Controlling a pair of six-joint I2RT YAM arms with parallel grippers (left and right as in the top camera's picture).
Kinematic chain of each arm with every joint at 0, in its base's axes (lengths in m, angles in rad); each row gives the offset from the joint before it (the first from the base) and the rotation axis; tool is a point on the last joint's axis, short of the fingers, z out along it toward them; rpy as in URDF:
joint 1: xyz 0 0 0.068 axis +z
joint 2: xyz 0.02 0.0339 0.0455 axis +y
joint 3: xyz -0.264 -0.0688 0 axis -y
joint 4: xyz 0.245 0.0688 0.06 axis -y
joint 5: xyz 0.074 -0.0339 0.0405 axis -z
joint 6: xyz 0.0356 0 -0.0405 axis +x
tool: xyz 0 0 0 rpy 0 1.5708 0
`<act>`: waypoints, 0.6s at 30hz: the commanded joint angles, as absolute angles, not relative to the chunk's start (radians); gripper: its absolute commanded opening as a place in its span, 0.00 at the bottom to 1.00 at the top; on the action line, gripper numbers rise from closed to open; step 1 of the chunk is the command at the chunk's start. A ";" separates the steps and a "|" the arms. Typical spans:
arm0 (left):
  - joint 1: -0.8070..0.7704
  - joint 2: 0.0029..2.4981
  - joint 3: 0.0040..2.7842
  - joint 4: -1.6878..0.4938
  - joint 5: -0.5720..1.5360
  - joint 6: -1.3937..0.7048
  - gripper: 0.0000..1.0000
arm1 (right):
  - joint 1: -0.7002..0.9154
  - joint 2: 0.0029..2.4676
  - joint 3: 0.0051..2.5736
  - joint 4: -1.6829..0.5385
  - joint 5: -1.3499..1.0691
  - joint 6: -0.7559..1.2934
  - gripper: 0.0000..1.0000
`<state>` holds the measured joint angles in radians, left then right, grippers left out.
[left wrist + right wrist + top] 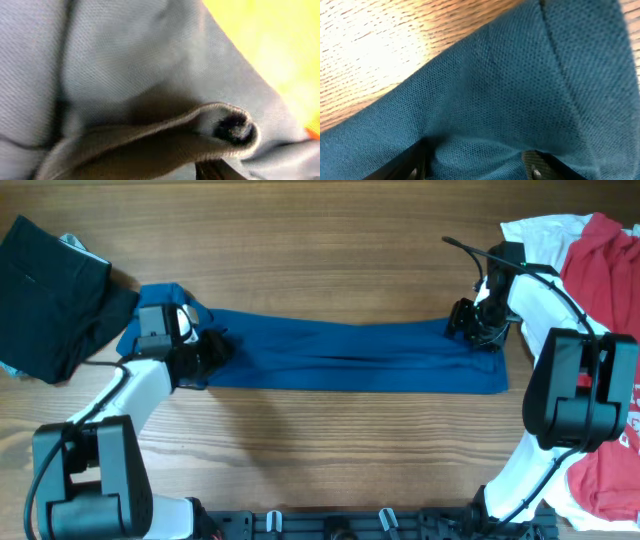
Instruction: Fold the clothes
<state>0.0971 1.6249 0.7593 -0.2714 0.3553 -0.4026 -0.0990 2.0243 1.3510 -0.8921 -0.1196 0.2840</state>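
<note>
The dark blue shirt (350, 355) lies folded into a long narrow band across the middle of the table. My left gripper (208, 348) sits on its left end, where the cloth bunches. The left wrist view is filled with the blue shirt (125, 65) and a raised fold; only part of one dark finger (215, 172) shows, so its state is unclear. My right gripper (472, 325) rests on the band's right end. In the right wrist view its fingers (410, 160) stand well apart, pressed on the shirt (495, 100), with a low hump of cloth between them.
A black garment (50, 290) lies at the far left, touching the shirt's left end. A white garment (540, 240) and a red one with white print (600, 280) are heaped at the right edge. Bare wooden table (320, 240) shows behind and before the band.
</note>
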 commanded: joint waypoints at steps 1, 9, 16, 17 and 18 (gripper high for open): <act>0.126 1.656 0.841 -0.377 0.244 -0.290 0.46 | -0.114 2.054 1.377 -0.940 -0.142 0.291 0.64; 0.124 1.518 0.892 -0.509 0.461 -0.299 0.54 | -0.226 1.807 1.419 -1.042 -0.015 0.134 0.76; 0.072 1.520 0.886 -0.646 0.460 -0.299 0.55 | -0.244 1.811 1.242 -0.978 -0.026 -0.089 0.85; 0.060 1.520 0.886 -0.653 0.460 -0.299 0.55 | -0.244 1.811 1.173 -0.921 -0.026 -0.110 0.86; 0.055 1.520 0.886 -0.656 0.460 -0.299 0.55 | -0.244 1.811 1.145 -0.894 -0.027 -0.109 0.86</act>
<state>0.0746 1.5269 0.8783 -0.6476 0.4377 -0.3149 -0.2447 1.8065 1.2522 -0.9531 -0.0429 -0.0254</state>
